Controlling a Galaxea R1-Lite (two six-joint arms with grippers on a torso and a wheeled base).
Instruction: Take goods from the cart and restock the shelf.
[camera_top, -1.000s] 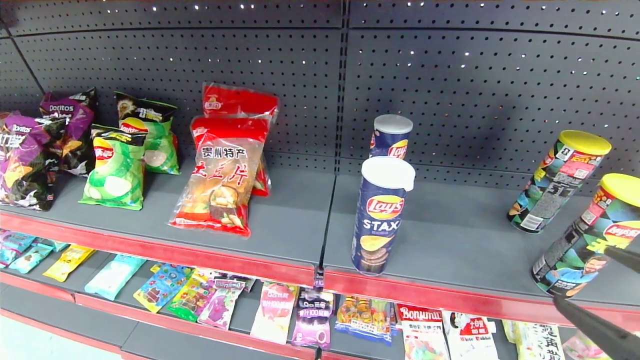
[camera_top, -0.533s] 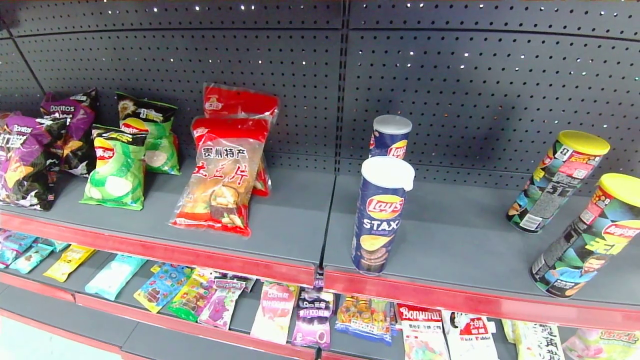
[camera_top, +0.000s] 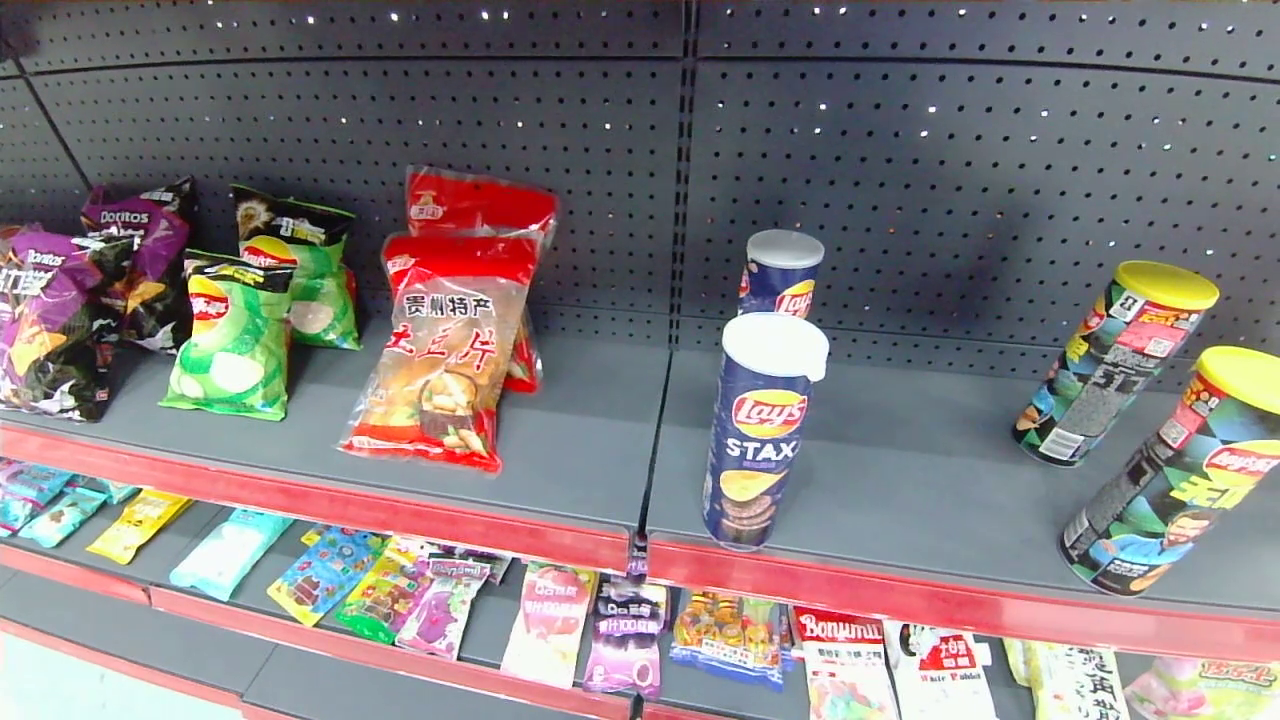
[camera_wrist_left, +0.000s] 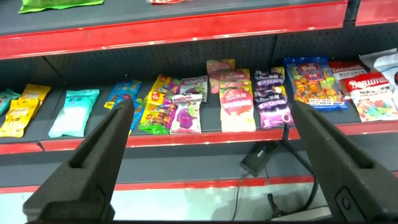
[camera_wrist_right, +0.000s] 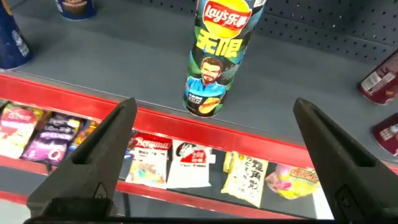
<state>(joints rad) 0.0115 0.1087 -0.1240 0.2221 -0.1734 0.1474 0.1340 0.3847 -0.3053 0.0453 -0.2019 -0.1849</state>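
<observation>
A yellow-lidded chip canister stands upright at the front right of the grey upper shelf, with a second one behind it. In the right wrist view the same front canister stands just behind the red shelf lip. My right gripper is open, a short way in front of it and empty. My left gripper is also open and empty, held low and facing the lower shelf of candy packets.
Two blue chip cans stand mid-shelf, one behind the other. Red snack bags, green chip bags and purple bags fill the left part. A pegboard wall backs the shelf. A cable with an adapter hangs below.
My right gripper's fingers, seen beside the front yellow-lidded canister at the head view's lower right a second ago, have drawn back out of that view. The canister stays standing on the shelf.
</observation>
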